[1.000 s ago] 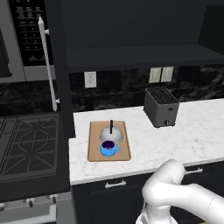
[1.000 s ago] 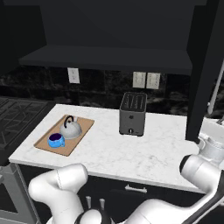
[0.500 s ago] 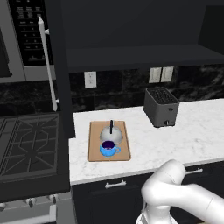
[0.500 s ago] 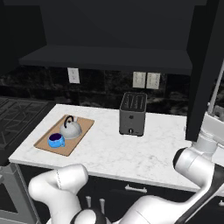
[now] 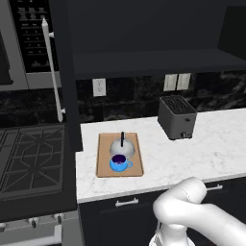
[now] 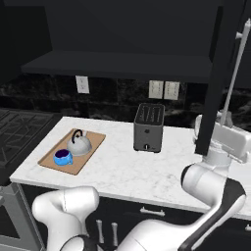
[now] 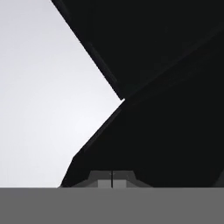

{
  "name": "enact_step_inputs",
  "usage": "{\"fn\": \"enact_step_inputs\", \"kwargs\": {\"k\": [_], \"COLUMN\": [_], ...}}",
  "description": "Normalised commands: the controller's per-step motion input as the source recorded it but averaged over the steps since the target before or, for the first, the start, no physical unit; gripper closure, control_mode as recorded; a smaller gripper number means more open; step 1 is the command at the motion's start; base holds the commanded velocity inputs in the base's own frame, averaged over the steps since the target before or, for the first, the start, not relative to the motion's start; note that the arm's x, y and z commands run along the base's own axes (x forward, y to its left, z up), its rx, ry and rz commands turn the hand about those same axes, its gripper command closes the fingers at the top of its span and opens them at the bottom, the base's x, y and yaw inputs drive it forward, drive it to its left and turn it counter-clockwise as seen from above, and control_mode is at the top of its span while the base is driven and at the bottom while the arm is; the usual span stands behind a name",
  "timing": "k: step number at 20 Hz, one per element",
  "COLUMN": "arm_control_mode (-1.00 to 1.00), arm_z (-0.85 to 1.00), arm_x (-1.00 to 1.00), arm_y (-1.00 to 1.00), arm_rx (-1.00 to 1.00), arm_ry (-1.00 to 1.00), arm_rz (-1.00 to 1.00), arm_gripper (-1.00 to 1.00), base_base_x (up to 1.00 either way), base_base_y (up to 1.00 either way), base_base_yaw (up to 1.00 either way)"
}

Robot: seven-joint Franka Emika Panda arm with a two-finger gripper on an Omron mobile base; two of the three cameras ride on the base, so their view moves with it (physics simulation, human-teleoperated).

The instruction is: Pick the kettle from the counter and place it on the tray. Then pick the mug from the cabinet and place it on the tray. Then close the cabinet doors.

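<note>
Your pincer [image 7: 111, 180], clenched on nothing, sits at the right-hand cabinet door [image 6: 219, 83], whose tall panel stands edge-on, swung open, while kettle [image 6: 79, 142] and mug [image 6: 62, 157] rest on the tray [image 6: 90, 139].

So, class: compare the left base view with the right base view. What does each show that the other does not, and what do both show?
Left base view alone: the gas stovetop with its grates seen nearly whole, and the left cabinet door standing open with its long silver handle.
Right base view alone: the right cabinet door, also open, with the arm raised beside it.
Both: the tray on the counter, carrying the kettle and the blue mug in front of it, plus the black toaster and the wall outlets.
</note>
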Motion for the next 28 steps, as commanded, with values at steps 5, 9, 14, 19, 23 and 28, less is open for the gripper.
{"fn": "enact_step_inputs", "kwargs": {"k": [5, 9, 14, 19, 23, 28], "arm_control_mode": [-1.00, -1.00, -1.00, -1.00, -1.00, -1.00], "arm_z": [0.32, 0.24, 0.41, 0.36, 0.26, 0.05], "arm_x": [-0.35, -0.44, -0.04, 0.33, 0.53, 0.49], "arm_y": [0.87, 0.99, 0.86, 0.71, 0.67, 0.71], "arm_rx": [-0.24, -0.29, -0.20, -0.15, -0.12, -0.13], "arm_ry": [0.00, 0.04, 0.27, 0.52, 0.57, 0.56], "arm_rz": [-0.10, -0.09, -0.10, -0.08, -0.04, -0.21], "arm_gripper": [1.00, 1.00, 1.00, 1.00, 1.00, 1.00], "base_base_x": [0.00, 0.00, 0.00, 0.00, 0.00, 0.00], "base_base_y": [0.00, 0.00, 0.00, 0.00, 0.00, 0.00], "base_base_yaw": [0.00, 0.00, 0.00, 0.00, 0.00, 0.00]}}
